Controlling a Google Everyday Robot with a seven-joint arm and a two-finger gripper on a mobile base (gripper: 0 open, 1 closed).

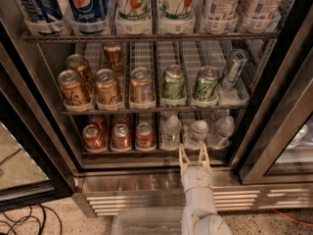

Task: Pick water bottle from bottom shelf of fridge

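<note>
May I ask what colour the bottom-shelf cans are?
Red cans, camera view; claw open below the water bottles.
</note>
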